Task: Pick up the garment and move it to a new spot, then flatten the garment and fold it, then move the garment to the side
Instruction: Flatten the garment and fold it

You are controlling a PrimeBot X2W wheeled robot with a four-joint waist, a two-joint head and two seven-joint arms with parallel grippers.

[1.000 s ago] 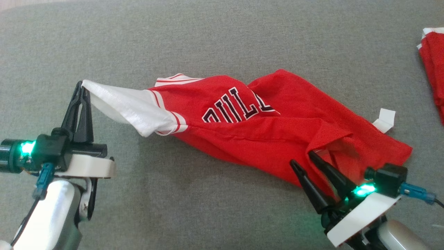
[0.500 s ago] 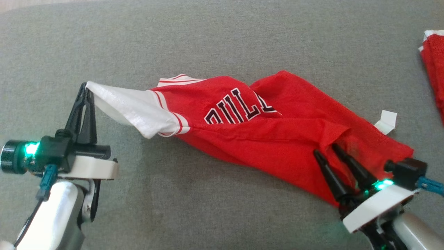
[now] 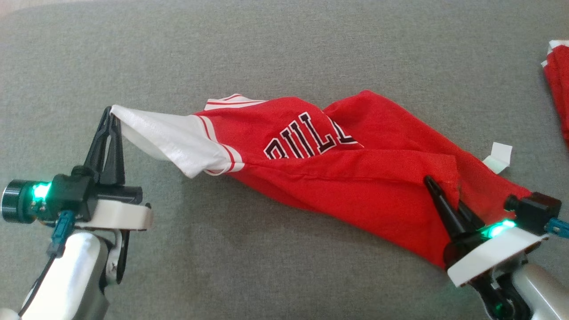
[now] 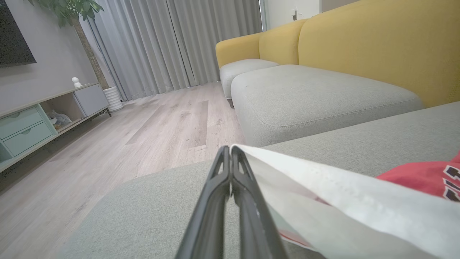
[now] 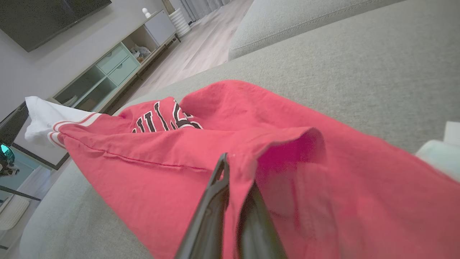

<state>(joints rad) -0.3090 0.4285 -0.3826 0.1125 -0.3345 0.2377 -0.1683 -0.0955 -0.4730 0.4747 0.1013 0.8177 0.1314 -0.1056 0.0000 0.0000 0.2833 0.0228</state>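
The garment [image 3: 355, 178] is a red jersey with dark lettering and a white striped sleeve, stretched across the grey sofa cushion [image 3: 275, 53]. My left gripper [image 3: 109, 116] is shut on the tip of the white sleeve [image 4: 323, 194] at the left, holding it slightly raised. At the lower right my right gripper [image 3: 433, 184] is shut on a folded red hem edge [image 5: 251, 158] of the garment [image 5: 172, 162]. One right finger lies over the cloth and the other is under the fold.
Another red and white cloth [image 3: 558, 84] lies at the right edge of the cushion. A white tag [image 3: 498, 156] pokes out behind the jersey. The wrist views show a yellow sofa back [image 4: 377, 43], wooden floor [image 4: 143, 136] and a low cabinet [image 4: 43, 115].
My right gripper has slid right along the hem and closed on the red fold; it was open a second ago. The left gripper has held the sleeve unchanged.
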